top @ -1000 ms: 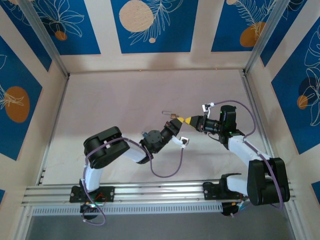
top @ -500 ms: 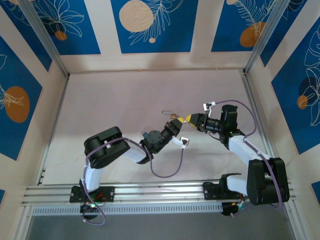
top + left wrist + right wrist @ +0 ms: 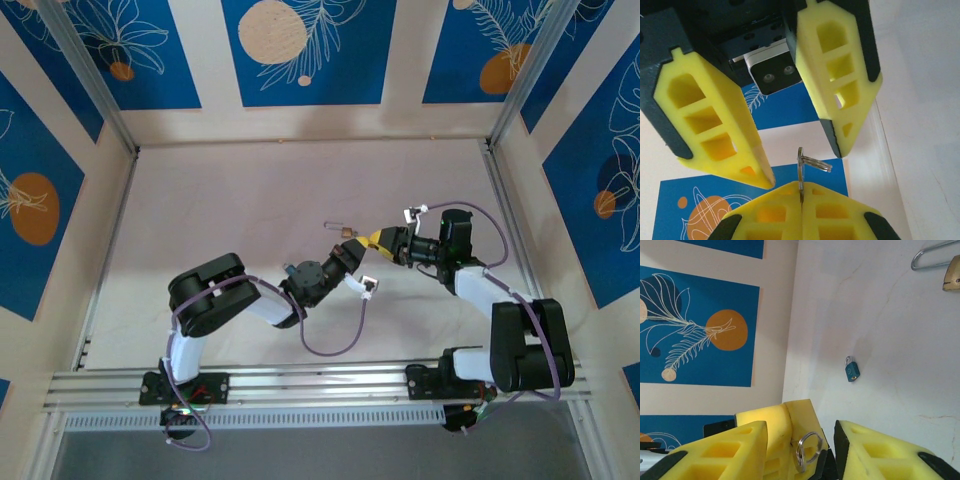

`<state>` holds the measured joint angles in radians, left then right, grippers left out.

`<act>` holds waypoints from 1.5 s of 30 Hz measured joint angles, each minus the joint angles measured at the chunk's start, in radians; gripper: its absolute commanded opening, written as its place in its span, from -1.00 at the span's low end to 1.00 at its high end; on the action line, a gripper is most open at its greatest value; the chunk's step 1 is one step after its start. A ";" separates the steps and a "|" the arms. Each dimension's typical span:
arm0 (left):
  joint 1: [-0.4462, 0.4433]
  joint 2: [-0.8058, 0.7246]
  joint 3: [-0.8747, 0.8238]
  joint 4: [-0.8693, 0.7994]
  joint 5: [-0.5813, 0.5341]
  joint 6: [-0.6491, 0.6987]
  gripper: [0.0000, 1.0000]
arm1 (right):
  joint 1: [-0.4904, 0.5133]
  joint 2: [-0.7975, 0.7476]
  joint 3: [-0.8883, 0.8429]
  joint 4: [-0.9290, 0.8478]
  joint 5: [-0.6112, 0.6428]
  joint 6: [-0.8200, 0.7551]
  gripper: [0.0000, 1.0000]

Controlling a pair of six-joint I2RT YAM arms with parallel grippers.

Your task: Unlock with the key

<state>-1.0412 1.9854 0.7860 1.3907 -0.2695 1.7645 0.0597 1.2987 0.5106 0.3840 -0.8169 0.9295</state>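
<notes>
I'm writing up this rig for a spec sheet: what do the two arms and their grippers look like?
The left arm and right arm both have black joint housings and white links, and a purple cable loops along each. The fingers are yellow wedges with lattice cut-outs, backed in black. Both bases are bolted to a silver rail.

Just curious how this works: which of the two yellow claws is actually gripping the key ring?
The left gripper: its fingers are pressed together on the key ring, while the fingers of the right gripper stand apart around it.
</notes>
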 measured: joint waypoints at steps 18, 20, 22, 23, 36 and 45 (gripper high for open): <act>0.000 0.000 0.000 0.007 0.000 0.000 -1.00 | 0.000 0.001 -0.006 0.024 -0.008 0.014 -0.53; 0.000 0.000 0.000 0.007 0.000 0.000 -1.00 | 0.000 0.001 -0.010 0.024 -0.011 0.015 -0.52; 0.000 0.000 0.000 0.007 -0.001 0.000 -1.00 | 0.000 0.001 -0.013 0.025 -0.011 0.016 -0.51; 0.000 0.000 0.000 0.007 -0.001 0.000 -1.00 | 0.000 0.000 -0.014 0.026 -0.011 0.016 -0.49; -0.007 0.018 -0.024 0.006 0.006 0.010 -1.00 | -0.025 -0.041 -0.035 -0.008 0.029 0.003 0.10; -0.015 0.041 -0.043 -0.001 0.006 0.019 -1.00 | 0.010 0.017 -0.035 -0.026 0.012 -0.030 -0.15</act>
<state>-1.0561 2.0266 0.7433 1.3899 -0.2630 1.7832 0.0700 1.3159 0.4755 0.3576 -0.8051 0.8993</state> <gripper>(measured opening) 0.048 0.430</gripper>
